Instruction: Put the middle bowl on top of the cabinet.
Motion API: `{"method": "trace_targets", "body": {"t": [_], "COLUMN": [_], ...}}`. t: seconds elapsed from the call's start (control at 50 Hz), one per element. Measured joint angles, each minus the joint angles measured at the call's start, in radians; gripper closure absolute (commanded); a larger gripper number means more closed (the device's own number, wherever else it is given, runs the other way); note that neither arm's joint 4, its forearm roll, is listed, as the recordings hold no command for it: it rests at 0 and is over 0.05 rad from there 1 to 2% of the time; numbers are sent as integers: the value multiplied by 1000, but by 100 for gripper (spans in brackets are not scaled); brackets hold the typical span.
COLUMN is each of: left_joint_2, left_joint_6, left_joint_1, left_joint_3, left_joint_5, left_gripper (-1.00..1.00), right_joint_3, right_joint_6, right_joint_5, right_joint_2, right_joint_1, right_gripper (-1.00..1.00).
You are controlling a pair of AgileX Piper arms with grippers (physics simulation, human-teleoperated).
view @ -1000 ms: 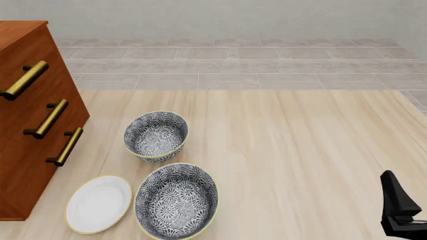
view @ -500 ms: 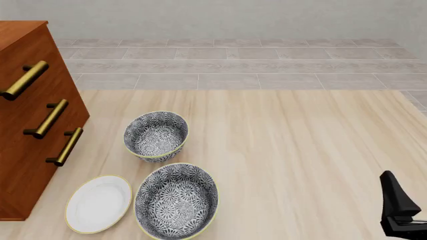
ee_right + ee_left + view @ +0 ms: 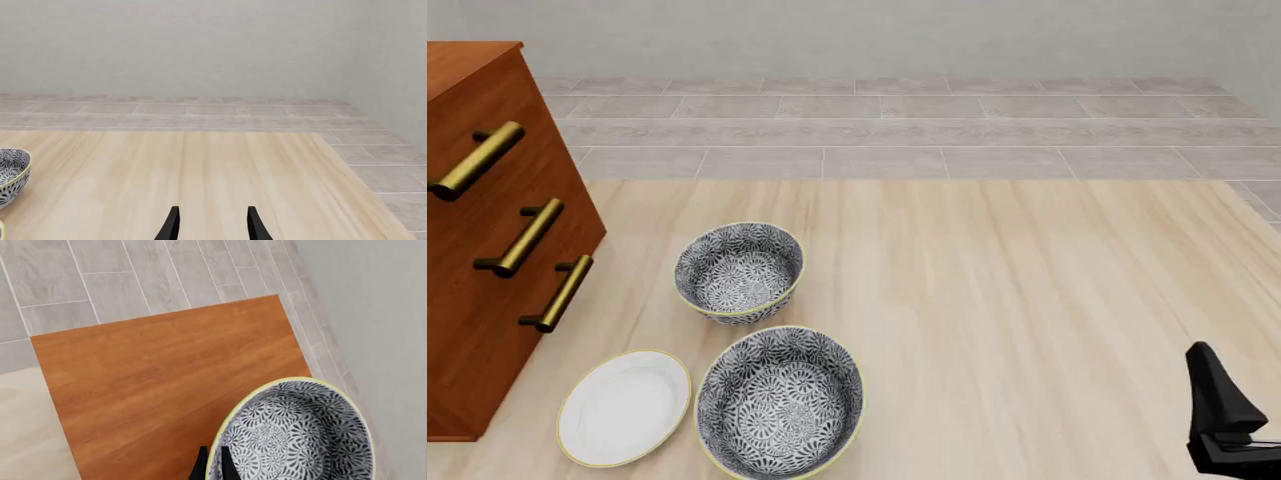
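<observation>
The middle bowl point(image 3: 293, 435), grey-and-white floral with a pale yellow rim, shows only in the left wrist view. My left gripper point(image 3: 213, 467) is shut on its rim, one finger inside and one outside. Under the bowl lies the reddish-brown top of the cabinet point(image 3: 160, 385); I cannot tell whether the bowl touches it. In the front view the cabinet point(image 3: 487, 240) stands at the far left with three brass handles, and neither the left arm nor the middle bowl shows there. My right gripper point(image 3: 212, 225) is open and empty, low at the right point(image 3: 1225, 420).
On the table in front of the cabinet sit a smaller deep patterned bowl point(image 3: 739, 268), a large wide patterned bowl point(image 3: 779, 400) and a white plate point(image 3: 625, 405). Grey tiled floor and a pale wall lie beyond the table's far edge.
</observation>
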Motion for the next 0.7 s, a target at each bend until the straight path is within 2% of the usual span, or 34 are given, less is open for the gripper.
{"method": "trace_targets", "body": {"t": [0.18,0.2,0.7], "left_joint_2": [0,0,-58], "left_joint_6": [-5,-6,-18], "left_joint_1": [-1,-1,-41], "left_joint_3": [2,2,-11], "left_joint_5": [-7,-8,-15], "left_gripper": [100,-100,-100], "right_joint_3": [0,0,0], "right_joint_6": [0,0,-3], "right_joint_5": [1,1,5], "right_joint_2": [0,0,0], "right_joint_1": [2,2,3], "right_gripper": [-100,-100,-100]}}
